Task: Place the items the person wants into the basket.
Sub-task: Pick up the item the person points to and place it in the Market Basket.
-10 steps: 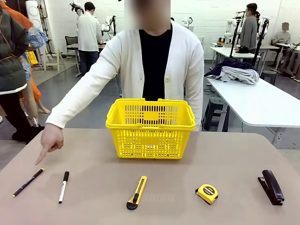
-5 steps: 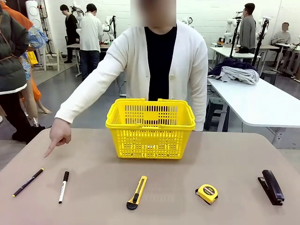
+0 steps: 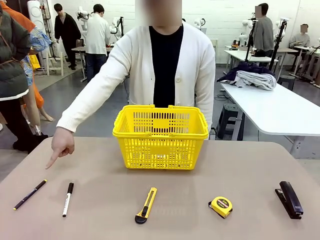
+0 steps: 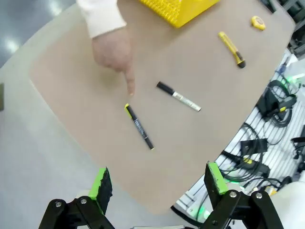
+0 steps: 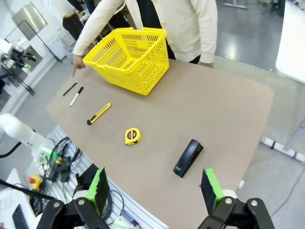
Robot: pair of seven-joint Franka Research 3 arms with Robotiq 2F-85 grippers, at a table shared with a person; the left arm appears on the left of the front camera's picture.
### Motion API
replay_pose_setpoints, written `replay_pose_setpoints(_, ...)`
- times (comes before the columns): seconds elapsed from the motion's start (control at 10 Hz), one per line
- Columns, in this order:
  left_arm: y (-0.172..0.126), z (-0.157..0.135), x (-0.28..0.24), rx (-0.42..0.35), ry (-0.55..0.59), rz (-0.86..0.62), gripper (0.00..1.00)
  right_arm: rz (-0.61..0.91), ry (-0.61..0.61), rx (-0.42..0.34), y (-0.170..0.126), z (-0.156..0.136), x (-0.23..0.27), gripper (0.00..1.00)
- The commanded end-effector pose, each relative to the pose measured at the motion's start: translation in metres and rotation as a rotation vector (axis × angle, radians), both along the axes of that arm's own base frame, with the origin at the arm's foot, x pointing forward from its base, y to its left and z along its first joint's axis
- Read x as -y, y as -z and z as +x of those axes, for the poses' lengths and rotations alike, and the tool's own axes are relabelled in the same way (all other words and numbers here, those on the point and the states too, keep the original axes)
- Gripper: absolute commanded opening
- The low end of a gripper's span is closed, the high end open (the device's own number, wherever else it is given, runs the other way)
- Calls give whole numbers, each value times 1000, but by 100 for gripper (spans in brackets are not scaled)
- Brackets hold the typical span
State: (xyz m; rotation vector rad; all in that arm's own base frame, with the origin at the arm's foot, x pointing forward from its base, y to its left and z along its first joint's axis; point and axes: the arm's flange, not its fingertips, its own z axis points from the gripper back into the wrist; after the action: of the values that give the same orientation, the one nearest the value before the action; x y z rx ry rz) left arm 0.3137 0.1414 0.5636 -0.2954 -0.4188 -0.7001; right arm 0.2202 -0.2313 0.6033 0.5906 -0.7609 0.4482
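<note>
We are at the choosing step: nothing is picked up and the basket [image 3: 160, 152], at the far middle of the table [image 3: 200, 182], looks to hold nothing. The person's hand [image 3: 61, 147] reaches over the table's left end with the forefinger aimed down at the pen [image 3: 30, 194]. From the left wrist, the fingertip is near the pen's yellow end, though we cannot tell whether it touches. The pen lies flat at the near left with the marker [image 3: 67, 199] just beside it. The knife [image 3: 146, 205], the tape measure [image 3: 220, 206] and the stapler [image 3: 289, 199] lie farther right along the near edge.

The left pincer [image 4: 158, 177] hangs high over the pen, spread wide and holding nothing. The right pincer [image 5: 153, 185] is the same, up above the stapler's end of the table.

We judge the pen to be the wanted thing, and the left arm's job. The next move calls for coming down once the hand is clear, turning the wrist so the jaws close across the thin barrel — low, almost at the tabletop — and keeping off the marker.
</note>
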Motion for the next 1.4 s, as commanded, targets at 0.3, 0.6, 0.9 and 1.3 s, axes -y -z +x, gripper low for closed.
replay_pose_setpoints(0.3,80,16,25,-16,-179,37,100,9,-12,14,0,0,1,100)
replay_pose_setpoints(0.6,120,23,42,-98,-221,222,100,9,-12,14,0,0,1,100)
replay_pose_setpoints(0.9,137,32,49,-175,-215,252,100,9,-12,14,0,0,1,100)
replay_pose_setpoints(1.3,132,47,46,-176,-200,244,100,9,-12,14,0,0,1,100)
